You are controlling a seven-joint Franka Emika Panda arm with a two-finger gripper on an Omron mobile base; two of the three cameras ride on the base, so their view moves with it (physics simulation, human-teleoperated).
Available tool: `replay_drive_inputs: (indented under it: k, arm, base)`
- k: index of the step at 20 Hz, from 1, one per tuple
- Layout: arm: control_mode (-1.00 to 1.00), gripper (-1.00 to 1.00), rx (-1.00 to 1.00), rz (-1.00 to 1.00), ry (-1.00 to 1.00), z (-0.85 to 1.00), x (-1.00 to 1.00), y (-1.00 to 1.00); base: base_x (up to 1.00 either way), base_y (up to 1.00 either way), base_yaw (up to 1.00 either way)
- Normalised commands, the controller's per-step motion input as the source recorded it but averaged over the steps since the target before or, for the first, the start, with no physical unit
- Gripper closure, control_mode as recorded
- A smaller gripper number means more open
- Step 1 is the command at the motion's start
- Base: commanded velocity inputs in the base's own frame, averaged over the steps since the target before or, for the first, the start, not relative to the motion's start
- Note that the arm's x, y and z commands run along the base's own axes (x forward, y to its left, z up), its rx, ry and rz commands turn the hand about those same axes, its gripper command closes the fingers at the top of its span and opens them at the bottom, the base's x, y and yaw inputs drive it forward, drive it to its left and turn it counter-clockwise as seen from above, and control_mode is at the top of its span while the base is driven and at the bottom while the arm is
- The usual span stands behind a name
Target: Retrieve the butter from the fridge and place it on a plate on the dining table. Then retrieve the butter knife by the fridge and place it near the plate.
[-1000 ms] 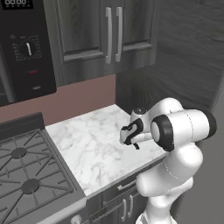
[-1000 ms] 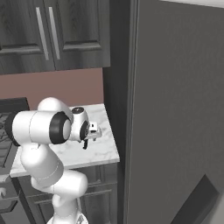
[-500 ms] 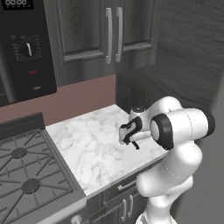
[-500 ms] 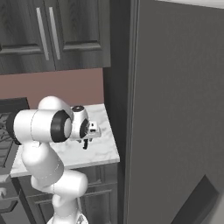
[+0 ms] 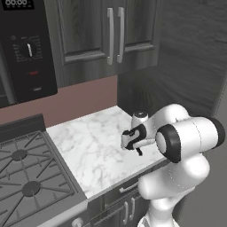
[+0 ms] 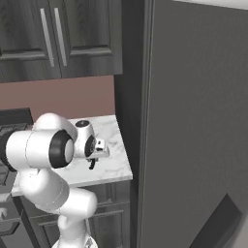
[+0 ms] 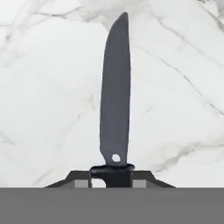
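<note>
The butter knife [image 7: 115,92] is being held flat on the marble counter [image 5: 88,146] beside the fridge [image 6: 193,121]. Its handle is being clamped by the gripper [image 7: 112,175]; the blade's long axis is being kept pointing straight away from the fingertips.

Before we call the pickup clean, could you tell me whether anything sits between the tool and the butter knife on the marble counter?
Nothing visible does. In the hand view the tool has its tips closed around the handle end of the butter knife, whose blade lies flat on bare marble counter. No other item lies beside the blade there.
</note>
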Motion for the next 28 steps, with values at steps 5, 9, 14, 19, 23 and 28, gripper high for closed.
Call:
replay_drive_inputs:
  k: [5, 9, 14, 19, 23, 28]
  arm:
    - [-1.00, 1.00, 0.02, -0.08, 0.01, 0.28, 0.00, 0.00]
    - [-1.00, 1.00, 0.10, -0.09, 0.08, 0.69, -0.37, -0.06]
    - [-1.00, 1.00, 0.13, -0.06, 0.11, 0.83, -0.97, -0.06]
    - [-1.00, 1.00, 0.02, -0.05, 0.06, 0.71, -1.00, 0.00]
    - [-1.00, 1.00, -0.05, -0.06, 0.00, 0.43, -1.00, 0.00]
    - [-1.00, 1.00, -0.08, -0.04, -0.06, 0.43, -0.91, 0.00]
  base:
    - [0.00, 0.00, 0.00]
    - [0.00, 0.00, 0.00]
    - [0.00, 0.00, 0.00]
    - [0.00, 0.00, 0.00]
    - [0.00, 0.00, 0.00]
    - [0.00, 0.00, 0.00]
